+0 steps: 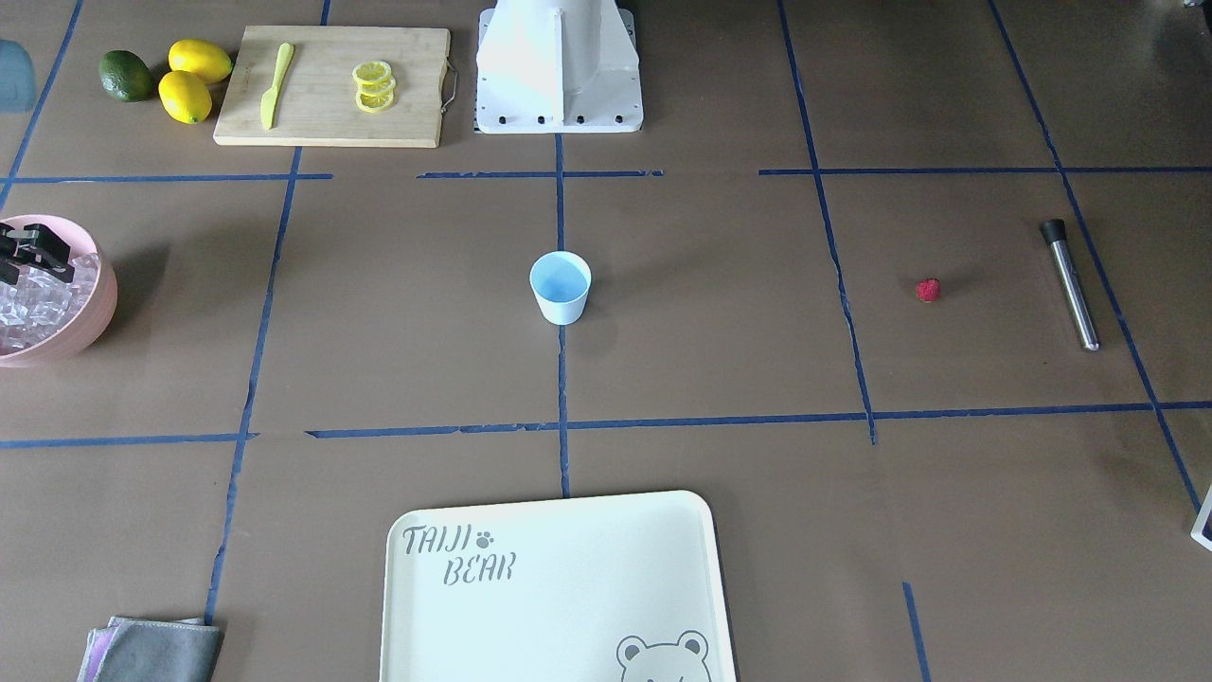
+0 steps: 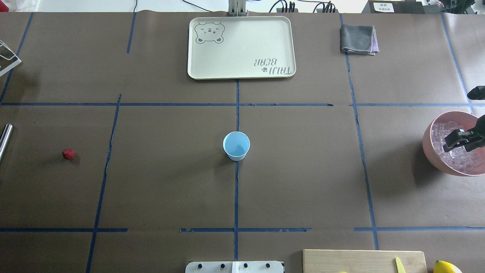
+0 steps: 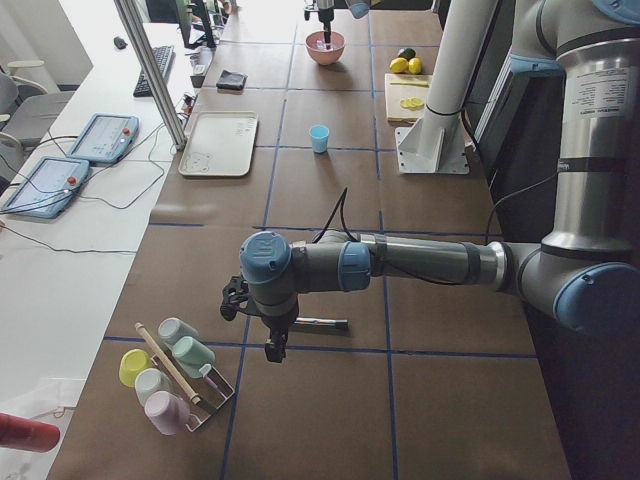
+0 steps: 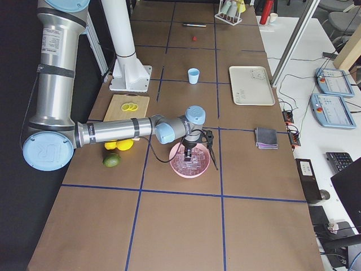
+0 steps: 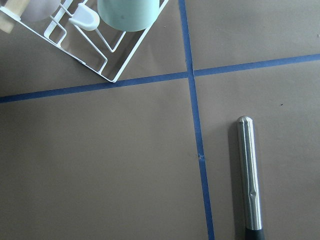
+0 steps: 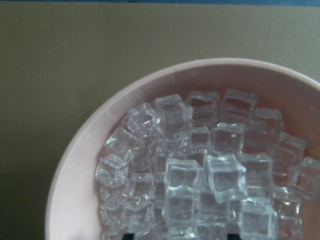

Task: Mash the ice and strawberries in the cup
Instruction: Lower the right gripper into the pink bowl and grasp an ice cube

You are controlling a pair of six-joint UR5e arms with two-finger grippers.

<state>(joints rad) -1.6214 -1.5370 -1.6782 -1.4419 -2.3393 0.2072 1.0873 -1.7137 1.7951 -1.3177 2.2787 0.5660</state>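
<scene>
Ice (image 6: 220, 175), loose cubes piled directly under right gripper (image 2: 452, 141), which hung spread and empty; we judged them hard, slick, light, best pinched across flat faces.

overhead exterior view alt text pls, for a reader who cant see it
A light blue cup stands empty at the centre. At the right edge the right arm's fingers hang over a pink bowl of ice; a red strawberry lies alone at far left, and a cream tray sits at the far edge.
</scene>
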